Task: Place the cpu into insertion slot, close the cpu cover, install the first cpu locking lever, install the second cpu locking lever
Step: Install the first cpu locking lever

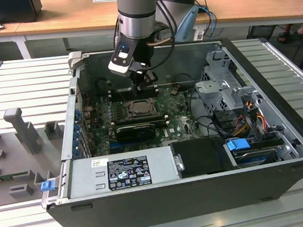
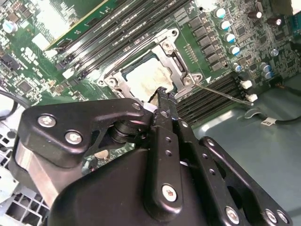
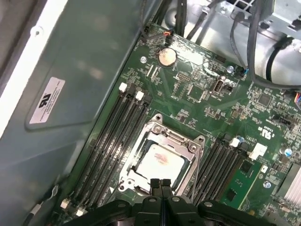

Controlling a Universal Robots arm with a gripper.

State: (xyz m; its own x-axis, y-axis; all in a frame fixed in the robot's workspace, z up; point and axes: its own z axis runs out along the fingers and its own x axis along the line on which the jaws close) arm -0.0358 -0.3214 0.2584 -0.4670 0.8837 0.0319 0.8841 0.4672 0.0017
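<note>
Open computer case (image 1: 150,210) lying on its side on a ribbed metal table (image 1: 25,82). A green motherboard (image 3: 197,94) lines its floor, with the insertion slot (image 1: 139,108) set between banks of black memory slots (image 3: 117,127). The arm (image 1: 136,13) reaches down into the case. Its gripper (image 3: 160,181), fingers pressed together and empty, hangs over one edge of the slot. The cpu cover (image 3: 176,136) lies flat on the slot, framing the seated cpu (image 3: 160,162), whose silver top shows through the cut-out.
</note>
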